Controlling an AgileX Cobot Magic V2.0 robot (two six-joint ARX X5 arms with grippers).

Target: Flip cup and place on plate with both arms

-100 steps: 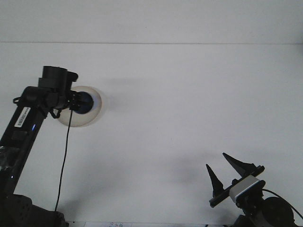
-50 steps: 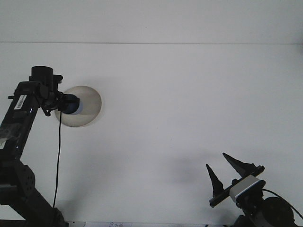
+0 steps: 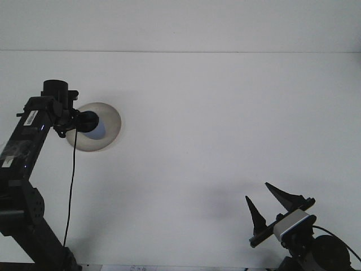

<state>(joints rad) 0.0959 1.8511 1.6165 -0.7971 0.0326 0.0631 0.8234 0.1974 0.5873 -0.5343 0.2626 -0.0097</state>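
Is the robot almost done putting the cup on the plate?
Nearly, it seems. The light blue cup already sits over the plate, with the left claw right at it; whether it has let go is hidden. The right claw waits open and empty. Still to come: the left arm backing away.

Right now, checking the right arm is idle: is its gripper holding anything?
No, the right gripper stands open and empty, far from the plate.

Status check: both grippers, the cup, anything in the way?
Left gripper over plate at cup, jaws hidden. Right gripper high near side, jaws open, empty. Nothing else on table.
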